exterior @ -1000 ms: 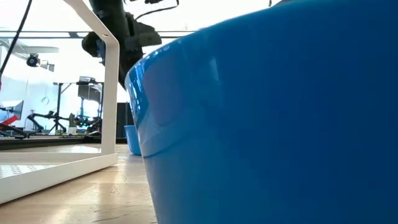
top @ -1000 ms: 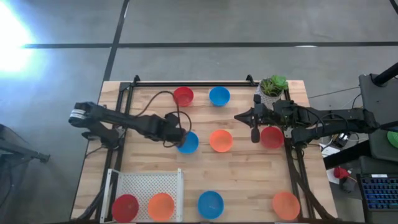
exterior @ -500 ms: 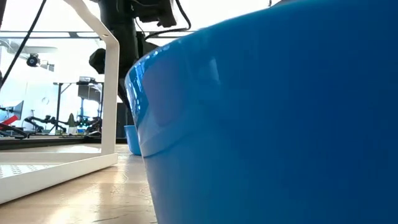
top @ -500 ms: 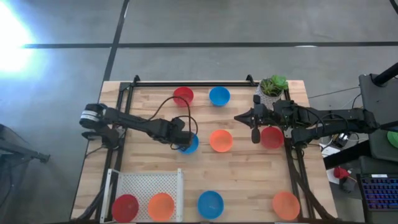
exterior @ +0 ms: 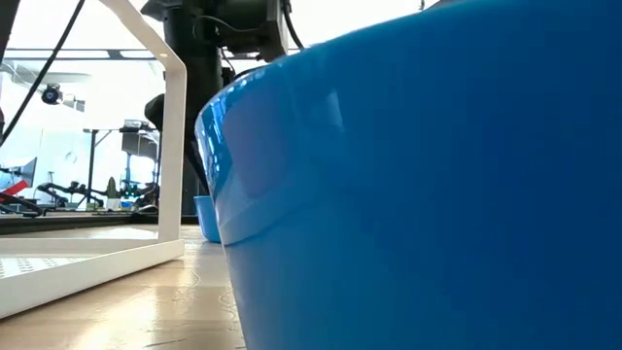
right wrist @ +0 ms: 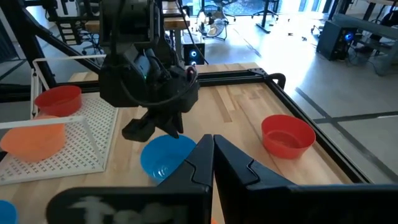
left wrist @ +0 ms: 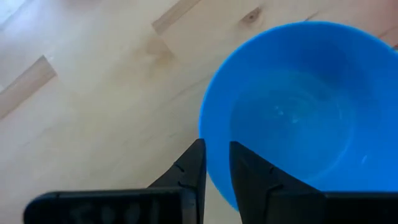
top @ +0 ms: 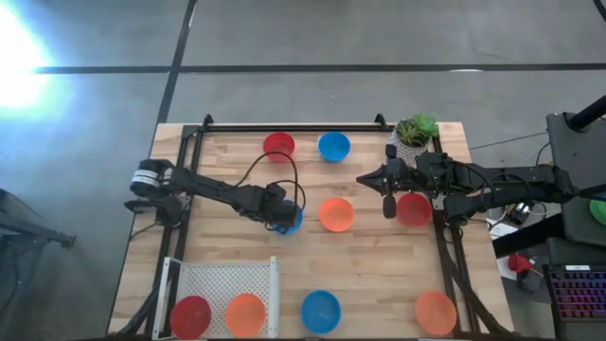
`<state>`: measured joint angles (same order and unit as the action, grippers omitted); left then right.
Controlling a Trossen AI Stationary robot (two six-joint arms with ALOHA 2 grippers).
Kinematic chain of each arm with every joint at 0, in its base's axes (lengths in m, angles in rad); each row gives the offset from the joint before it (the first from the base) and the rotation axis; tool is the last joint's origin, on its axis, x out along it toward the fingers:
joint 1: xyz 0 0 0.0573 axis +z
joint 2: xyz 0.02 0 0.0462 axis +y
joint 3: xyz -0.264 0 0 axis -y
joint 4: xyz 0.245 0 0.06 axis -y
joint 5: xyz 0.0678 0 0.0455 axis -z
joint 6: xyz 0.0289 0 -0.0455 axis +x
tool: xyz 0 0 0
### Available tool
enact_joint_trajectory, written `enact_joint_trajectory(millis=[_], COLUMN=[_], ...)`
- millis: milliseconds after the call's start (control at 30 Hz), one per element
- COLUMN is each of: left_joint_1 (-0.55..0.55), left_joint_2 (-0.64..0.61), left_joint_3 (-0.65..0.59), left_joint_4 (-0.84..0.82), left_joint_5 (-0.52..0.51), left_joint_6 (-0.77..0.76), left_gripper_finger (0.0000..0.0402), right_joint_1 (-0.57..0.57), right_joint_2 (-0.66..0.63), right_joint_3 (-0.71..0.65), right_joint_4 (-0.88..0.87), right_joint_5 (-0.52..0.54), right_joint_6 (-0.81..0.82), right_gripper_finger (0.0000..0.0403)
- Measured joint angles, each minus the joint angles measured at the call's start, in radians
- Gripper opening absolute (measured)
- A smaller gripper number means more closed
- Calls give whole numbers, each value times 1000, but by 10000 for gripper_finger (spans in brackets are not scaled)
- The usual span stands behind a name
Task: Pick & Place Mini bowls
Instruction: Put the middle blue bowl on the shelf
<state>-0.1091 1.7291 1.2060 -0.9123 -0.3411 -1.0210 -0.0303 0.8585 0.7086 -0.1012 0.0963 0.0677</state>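
Several red, blue and orange mini bowls stand on their bases on the wooden table. My left gripper (top: 281,216) is down on a blue mini bowl (top: 293,222) mid-table, part open about its rim; the left wrist view shows this bowl (left wrist: 298,118) from above. My right gripper (top: 386,206) is shut and hovers beside a red bowl (top: 415,209) at the table's right, touching nothing. An orange bowl (top: 336,214) sits between the two grippers. The low view is mostly filled by another blue bowl (exterior: 418,185). My left gripper straddles the blue bowl's rim (left wrist: 204,134) on the side toward the table's left, one finger (left wrist: 245,171) inside the bowl and one finger (left wrist: 194,167) outside. The fingers come from above, pointing down. The bowl stands upright on the table.
A white perforated rack (top: 225,282) at the near-left corner holds a red bowl (top: 190,315) and an orange bowl (top: 245,314). More bowls: red (top: 278,145) and blue (top: 333,146) at the far side, blue (top: 319,311) and orange (top: 435,313) near. A potted plant (top: 414,133) stands far right.
My left gripper has moved toward the table's right and down onto the blue bowl, covering more of it in the high view. The bowl has stayed in place. My right arm has kept still.
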Motion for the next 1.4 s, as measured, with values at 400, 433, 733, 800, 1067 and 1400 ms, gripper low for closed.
enact_joint_trajectory(millis=[400, 433, 733, 800, 1067, 1400], left_joint_1=[3, 3, 3, 3, 3, 3], left_joint_2=[13, 11, -10, -10, -11, -11], left_joint_3=[0, 0, 3, -4, -65, -125], left_joint_4=[-2, -2, -13, -21, 38, 133], left_joint_5=[8, 8, 8, 8, 8, 26], left_joint_6=[0, 0, 0, -2, -28, -23], left_gripper_finger=[64, 64, 64, 64, 64, 64], right_joint_1=[0, 0, 0, 0, 0, 0], right_joint_2=[0, 0, 0, 0, 0, 0], right_joint_3=[0, 0, 0, 0, 0, 0], right_joint_4=[0, 0, 0, 0, 0, 0], right_joint_5=[0, 0, 0, 0, 0, 0], right_joint_6=[0, 0, 1, 0, 1, 3], right_gripper_finger=[8, 8, 8, 8, 8, 8])
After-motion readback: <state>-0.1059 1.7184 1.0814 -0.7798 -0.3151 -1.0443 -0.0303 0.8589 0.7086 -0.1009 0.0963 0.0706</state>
